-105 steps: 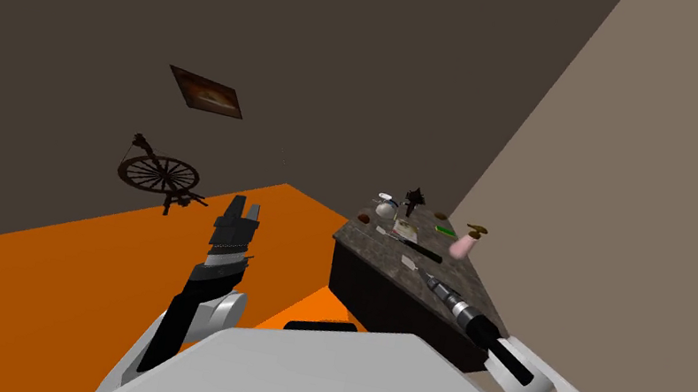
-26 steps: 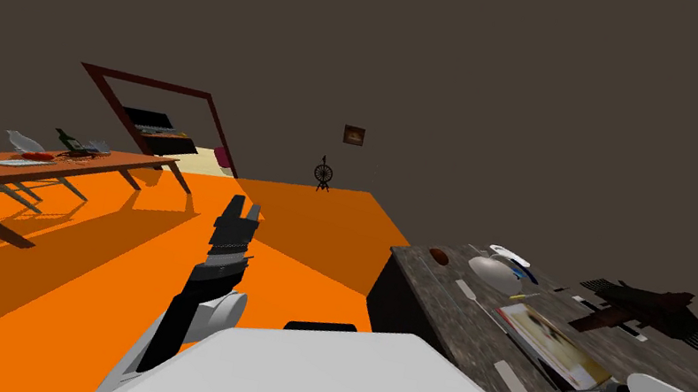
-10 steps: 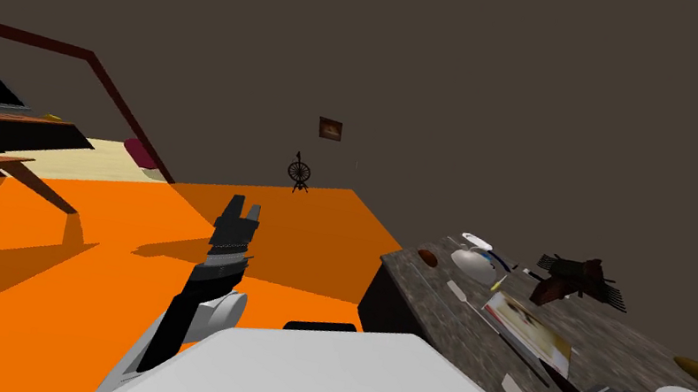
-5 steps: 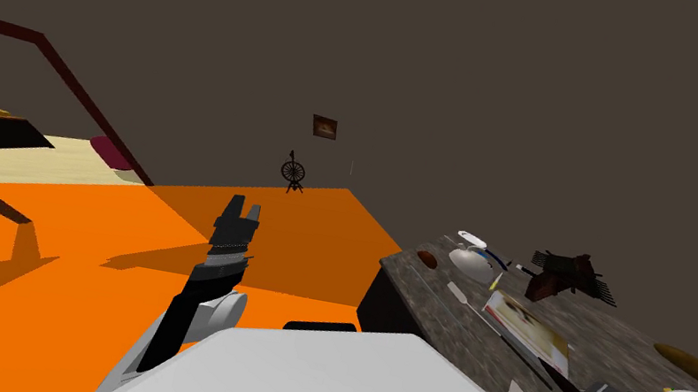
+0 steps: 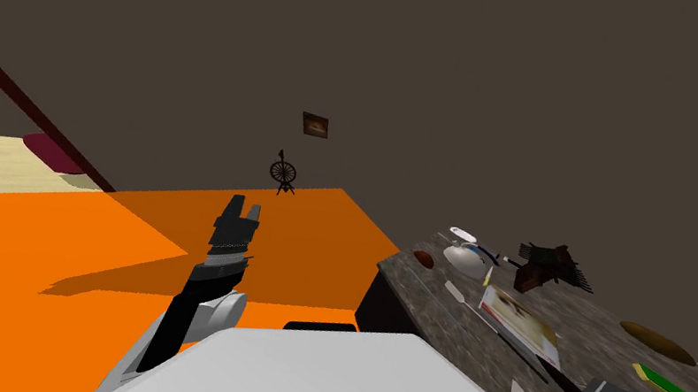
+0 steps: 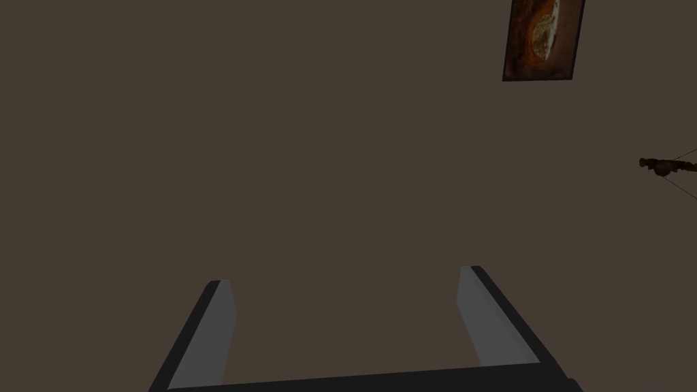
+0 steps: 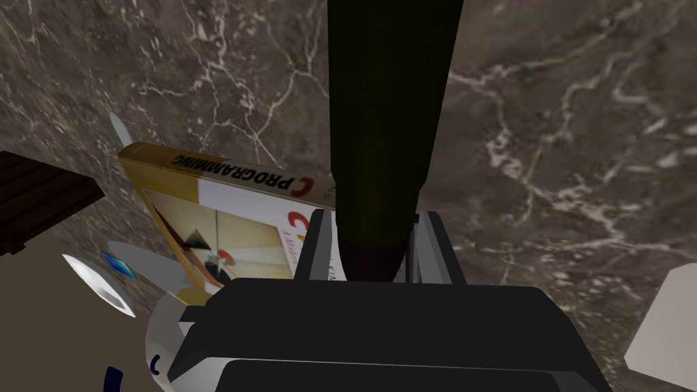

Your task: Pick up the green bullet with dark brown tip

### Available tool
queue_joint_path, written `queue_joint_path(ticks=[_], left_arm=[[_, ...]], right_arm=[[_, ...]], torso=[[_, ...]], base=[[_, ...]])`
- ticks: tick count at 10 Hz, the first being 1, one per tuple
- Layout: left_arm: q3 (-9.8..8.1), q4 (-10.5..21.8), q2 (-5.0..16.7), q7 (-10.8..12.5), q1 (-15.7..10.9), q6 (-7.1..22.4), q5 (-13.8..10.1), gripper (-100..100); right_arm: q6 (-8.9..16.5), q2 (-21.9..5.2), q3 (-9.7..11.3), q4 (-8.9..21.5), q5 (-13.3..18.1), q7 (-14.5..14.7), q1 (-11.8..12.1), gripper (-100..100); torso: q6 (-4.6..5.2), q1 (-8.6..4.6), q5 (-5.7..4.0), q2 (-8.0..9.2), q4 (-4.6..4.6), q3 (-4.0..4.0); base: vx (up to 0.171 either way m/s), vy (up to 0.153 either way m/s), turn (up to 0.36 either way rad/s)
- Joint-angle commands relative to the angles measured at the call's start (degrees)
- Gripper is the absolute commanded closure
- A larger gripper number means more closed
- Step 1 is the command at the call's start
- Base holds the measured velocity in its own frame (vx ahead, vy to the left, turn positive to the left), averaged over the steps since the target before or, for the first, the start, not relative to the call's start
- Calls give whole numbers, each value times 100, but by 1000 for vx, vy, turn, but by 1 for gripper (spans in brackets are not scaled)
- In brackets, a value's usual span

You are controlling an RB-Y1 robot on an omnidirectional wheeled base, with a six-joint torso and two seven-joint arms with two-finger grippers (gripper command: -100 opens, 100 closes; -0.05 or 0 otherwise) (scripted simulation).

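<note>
Two grippers, one load. Right gripper: fingers clamped on the sides of the green bullet, a dark olive cylinder taken at its narrowed dark brown tip, so the long body projects straight out beyond the fingers over the marble table. Grasp judged made. A hold this close to the taper looks liable to slip, and whether the far end is clear of the top cannot be told. Book: yellow-and-white cover lettered "C PROGRAMMING", lying flat partway along the table edge that faces the robot, just beside the held bullet. White dish and dark winged figure: toward the table corner farthest from the right gripper, well apart from the load. Brown oval and bright green-and-yellow strip: along the far edge, both separate from the item held. Left gripper: fingers spread wide, holding nothing, raised over the orange floor away from the table, presumably parked so as not to crowd the working arm.
</note>
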State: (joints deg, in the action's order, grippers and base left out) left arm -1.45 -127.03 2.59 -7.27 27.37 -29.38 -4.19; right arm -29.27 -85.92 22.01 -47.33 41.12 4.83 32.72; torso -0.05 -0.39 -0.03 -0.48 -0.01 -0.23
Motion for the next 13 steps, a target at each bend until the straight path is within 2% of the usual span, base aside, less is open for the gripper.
queue_joint_path(ticks=[1, 3, 4, 5, 7, 8, 10, 11, 12, 13], left_arm=[[0, 0, 0, 0, 0, 0, 0, 0], [1, 0, 0, 0, -2, 0, 0, 0], [1, 0, 0, 0, -3, 0, 0, 0], [0, 0, 0, 0, 0, 0, 0, 0], [1, 0, 0, 0, -2, 0, 0, 0], [1, 0, 0, 0, -3, 0, 0, 0], [0, 0, 0, 0, -1, 0, 0, 0], [1, 0, 0, 0, -3, 0, 0, 0], [1, 0, 0, 0, -3, 0, 0, 0], [1, 0, 0, 0, -3, 0, 0, 0]], right_arm=[[-20, 1, -38, 17, -216, 286, 62, 100], [-20, 1, -38, 17, -216, 565, 62, 100], [-77, 16, -124, 82, -500, 755, 129, 100], [-77, 16, -124, 82, -574, 900, 129, 100], [-77, 16, -124, 82, -574, 1190, 129, 100], [-134, 32, -210, 147, -857, 1370, 197, 100], [-134, 32, -210, 147, -932, 1706, 197, 100], [-134, 32, -210, 147, -932, 1815, 197, 100], [-143, 46, -204, 165, -923, 1725, 189, 100], [-145, 45, -207, 163, -925, 1755, 185, 0]], torso=[[0, 0, 0, 0, 0, 0], [-24, 4, 3, -1, 1, -1], [-29, -3, 3, 9, 3, 4], [-1, 4, 5, -6, -1, -3], [-29, 8, 8, -5, 0, -4], [-30, 0, 8, 14, 4, 7], [-11, 12, 9, -7, -1, -5], [-29, 16, 11, 3, 2, 1], [-32, 11, 13, 15, 5, 8], [-25, 5, 13, 23, 6, 13]], base=[[131, 47, -249], [55, 14, 6], [129, 23, -301], [162, 48, -216], [39, 15, 20], [113, 9, -254], [102, 42, -148], [10, 22, 66], [2, 4, 22], [0, 0, 0]])
